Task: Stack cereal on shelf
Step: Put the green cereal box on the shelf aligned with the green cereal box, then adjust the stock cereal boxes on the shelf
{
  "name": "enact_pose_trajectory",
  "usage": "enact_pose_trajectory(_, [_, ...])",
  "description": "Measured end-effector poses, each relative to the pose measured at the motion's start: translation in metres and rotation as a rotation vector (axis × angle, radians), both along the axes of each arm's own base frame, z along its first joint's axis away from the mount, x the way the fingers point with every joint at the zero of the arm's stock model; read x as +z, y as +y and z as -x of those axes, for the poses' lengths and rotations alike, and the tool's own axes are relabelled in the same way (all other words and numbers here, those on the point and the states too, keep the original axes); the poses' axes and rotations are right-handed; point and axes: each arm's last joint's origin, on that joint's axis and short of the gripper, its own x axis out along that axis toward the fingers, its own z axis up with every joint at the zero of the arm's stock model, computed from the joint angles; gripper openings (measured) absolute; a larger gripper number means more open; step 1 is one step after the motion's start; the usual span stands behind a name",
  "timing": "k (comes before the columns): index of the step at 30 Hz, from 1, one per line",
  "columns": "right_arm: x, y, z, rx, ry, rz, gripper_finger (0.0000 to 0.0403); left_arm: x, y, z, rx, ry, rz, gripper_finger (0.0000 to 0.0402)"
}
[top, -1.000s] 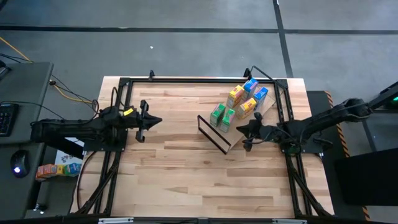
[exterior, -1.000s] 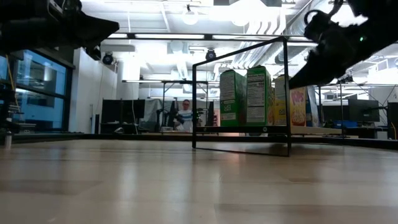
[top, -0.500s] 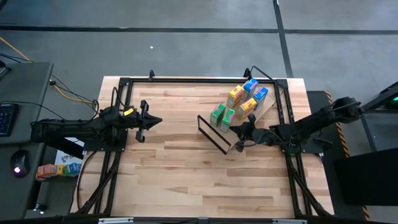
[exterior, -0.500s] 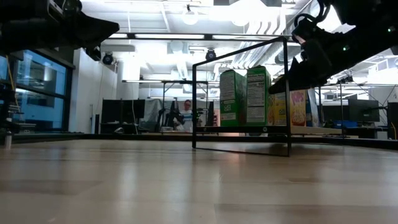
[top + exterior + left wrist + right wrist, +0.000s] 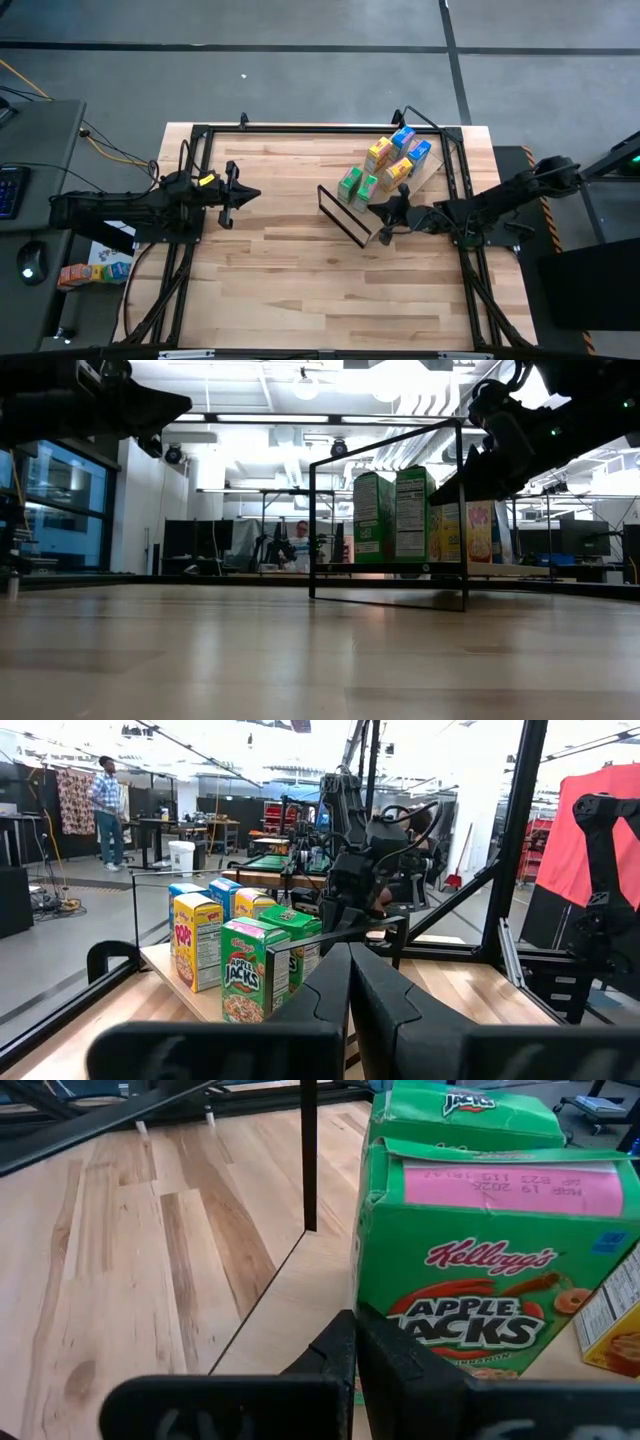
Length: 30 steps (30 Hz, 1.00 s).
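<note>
Several small cereal boxes stand upright together on the light-wood shelf board (image 5: 433,172) at the table's far right: two green (image 5: 350,184), two yellow-orange (image 5: 379,154) and two blue (image 5: 403,137). The board's thin black frame (image 5: 343,215) stands at its left end. My right gripper (image 5: 385,215) is shut, its tips right at the nearer green Apple Jacks box (image 5: 480,1290), well above the board in the low view (image 5: 445,490). My left gripper (image 5: 240,195) is shut and empty, above the table's left half. My right gripper's shut fingertips (image 5: 345,1342) point level from the table's right side at the upper part of the green box's front face (image 5: 420,1330). I cannot tell whether they touch it. The box stands upright on the board.
The black frame's post (image 5: 309,1150) stands just beyond the green boxes. A black metal rig (image 5: 200,135) borders the tabletop. The bare wood tabletop (image 5: 290,270) stretches across the middle and near side. A person stands far off in the room (image 5: 297,545).
My right gripper has gone toward the table's left, up to the green boxes, and stays shut. The boxes stand as before.
</note>
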Motion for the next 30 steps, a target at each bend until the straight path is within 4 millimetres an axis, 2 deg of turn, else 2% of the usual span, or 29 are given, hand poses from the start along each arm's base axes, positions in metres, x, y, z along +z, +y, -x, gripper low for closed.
enact_pose_trajectory(13, [0.000,-0.012,-0.003,0.021,-0.002,-0.052,0.0000,0.000,0.000,0.000,0.000,0.001,0.000,0.0000])
enact_pose_trajectory(25, [0.001,-0.012,-0.004,0.076,-0.011,-0.076,0.0000,0.000,0.000,0.000,0.000,0.001,0.001,0.0000])
enact_pose_trajectory(30, [0.007,-0.009,0.004,0.097,0.042,-0.074,0.0000,0.000,0.000,0.000,0.000,0.004,0.001,0.0000])
